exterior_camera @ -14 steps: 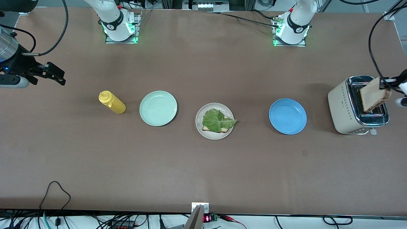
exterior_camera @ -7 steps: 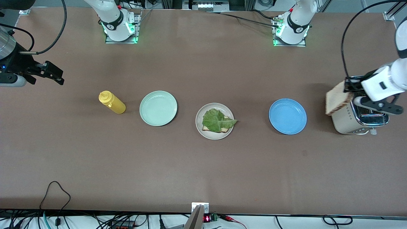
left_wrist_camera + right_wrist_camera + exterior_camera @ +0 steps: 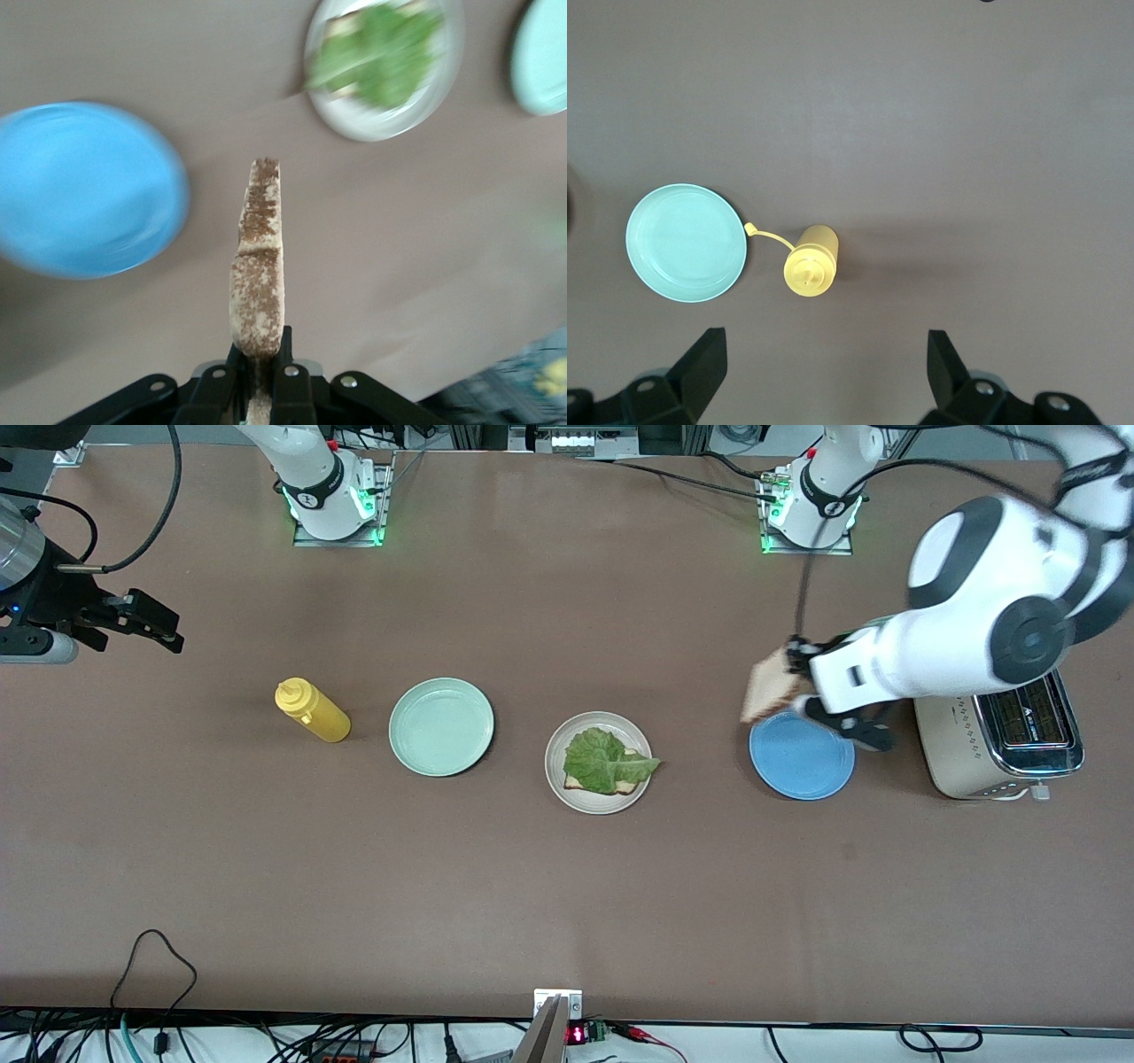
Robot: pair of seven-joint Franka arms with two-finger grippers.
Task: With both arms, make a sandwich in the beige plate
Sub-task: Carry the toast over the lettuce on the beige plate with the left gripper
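- The left pincer (image 3: pixel 791 666) is up in the air over the edge of the blue plate (image 3: pixel 802 757) that lies farthest from the front camera, and it is clamped on a slice of toast (image 3: pixel 765 691).
- In the left wrist view that slice of toast (image 3: pixel 258 266) shows edge-on, standing straight out from between the closed black fingers (image 3: pixel 288 382), with the blue plate (image 3: pixel 84 186) below it to one side.
- The beige plate (image 3: pixel 558 784) sits on the table (image 3: pixel 567 886) between the blue plate and the mint-green plate (image 3: pixel 440 726), apart from both.
- On the beige plate lies a bottom slice of bread (image 3: pixel 631 785), mostly covered by a crinkly green lettuce leaf (image 3: pixel 604 760); one tip of the leaf reaches past the plate's rim toward the blue plate.
- The left wrist view shows the same plate with the leaf (image 3: pixel 376 44) on it, blurred, and a part of the mint-green plate (image 3: pixel 542 57) at the picture's edge.
- The toaster (image 3: pixel 999 748) stands at the left arm's end of the table, just beside the blue plate, partly hidden by the left arm (image 3: pixel 983 629).
- The right pincer (image 3: pixel 164 631) waits in the air at the right arm's end of the table, its fingers (image 3: pixel 700 363) spread wide apart and holding nothing.
- Under it, in the right wrist view, stand the yellow squeeze bottle (image 3: pixel 811 264) and the mint-green plate (image 3: pixel 685 243), close to each other but not touching.
- In the front view the yellow squeeze bottle (image 3: pixel 312 710) stands beside the mint-green plate, toward the right arm's end.
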